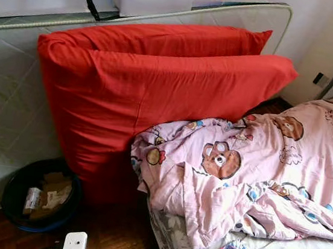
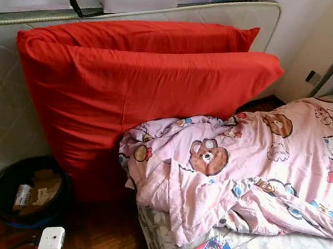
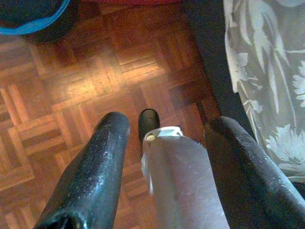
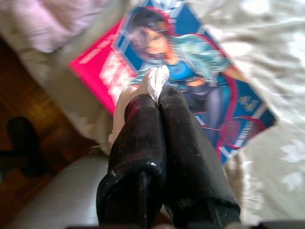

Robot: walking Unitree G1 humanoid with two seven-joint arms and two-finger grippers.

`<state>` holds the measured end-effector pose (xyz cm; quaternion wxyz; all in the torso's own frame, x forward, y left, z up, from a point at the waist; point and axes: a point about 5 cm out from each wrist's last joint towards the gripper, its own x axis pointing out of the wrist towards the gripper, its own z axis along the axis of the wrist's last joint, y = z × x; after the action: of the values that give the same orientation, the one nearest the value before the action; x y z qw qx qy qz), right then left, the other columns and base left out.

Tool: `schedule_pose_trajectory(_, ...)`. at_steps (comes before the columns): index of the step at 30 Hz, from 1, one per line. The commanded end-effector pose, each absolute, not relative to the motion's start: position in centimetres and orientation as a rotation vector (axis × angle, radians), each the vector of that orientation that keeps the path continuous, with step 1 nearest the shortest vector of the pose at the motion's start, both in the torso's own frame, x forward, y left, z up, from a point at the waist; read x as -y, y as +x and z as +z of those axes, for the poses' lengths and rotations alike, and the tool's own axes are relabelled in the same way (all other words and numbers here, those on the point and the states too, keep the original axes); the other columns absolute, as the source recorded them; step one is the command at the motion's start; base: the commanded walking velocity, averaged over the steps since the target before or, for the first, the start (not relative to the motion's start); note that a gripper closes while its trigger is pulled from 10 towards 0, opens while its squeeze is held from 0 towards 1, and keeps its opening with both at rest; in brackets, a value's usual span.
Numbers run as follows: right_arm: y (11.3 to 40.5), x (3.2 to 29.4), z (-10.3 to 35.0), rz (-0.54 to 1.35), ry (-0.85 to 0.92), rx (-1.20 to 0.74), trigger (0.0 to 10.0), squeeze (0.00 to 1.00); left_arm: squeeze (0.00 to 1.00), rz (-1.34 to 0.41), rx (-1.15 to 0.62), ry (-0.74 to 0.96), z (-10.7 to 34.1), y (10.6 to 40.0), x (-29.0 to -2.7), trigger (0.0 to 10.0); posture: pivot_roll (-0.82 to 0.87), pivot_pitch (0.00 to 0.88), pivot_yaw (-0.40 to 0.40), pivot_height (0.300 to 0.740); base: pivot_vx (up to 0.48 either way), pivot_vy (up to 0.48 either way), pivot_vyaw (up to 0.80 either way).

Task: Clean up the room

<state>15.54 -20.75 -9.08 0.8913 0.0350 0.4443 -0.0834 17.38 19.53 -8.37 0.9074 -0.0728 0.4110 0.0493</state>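
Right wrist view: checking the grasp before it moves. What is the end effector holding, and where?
The right end effector pinches a small white scrap at its fingertips.

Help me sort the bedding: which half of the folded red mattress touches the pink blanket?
The front half, the lower one leaning nearer the bed; the pink cartoon blanket bunches against it. The rear half stands behind it, against the pale mattress.
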Motion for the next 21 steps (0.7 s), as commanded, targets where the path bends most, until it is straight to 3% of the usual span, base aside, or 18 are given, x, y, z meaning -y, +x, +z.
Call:
schedule_pose_trajectory(1, 15.4, 20.3, -9.3, -0.175, 0.076, -0.936, 10.0, 0.00, 0.00, 0.115, -0.877, -0.148, -8.7, 16.7, -19.9, 10.0, -0.06, 0.086, -0.025, 0.740, 0.000, 0.262, 0.00)
schedule_pose_trajectory(11, 16.2, 17.9, -9.3, -0.146, 0.077, -0.938, 10.0, 0.00, 0.00, 0.086, -0.907, -0.129, -8.9, 16.2, -19.9, 10.0, -0.07, 0.092, -0.013, 0.740, 0.000, 0.287, 0.00)
schedule_pose_trajectory(16, 17.0, 16.8, -9.1, -0.127, 0.075, -0.932, 10.0, 0.00, 0.00, 0.085, -0.909, -0.127, -8.9, 16.1, -20.0, 10.0, -0.06, 0.091, -0.013, 0.740, 0.000, 0.480, 0.00)
schedule_pose_trajectory(21, 16.3, 17.7, -9.3, -0.137, 0.073, -0.939, 10.0, 0.00, 0.00, 0.087, -0.913, -0.130, -9.0, 16.0, -20.0, 10.0, -0.06, 0.088, -0.013, 0.740, 0.000, 0.480, 0.00)
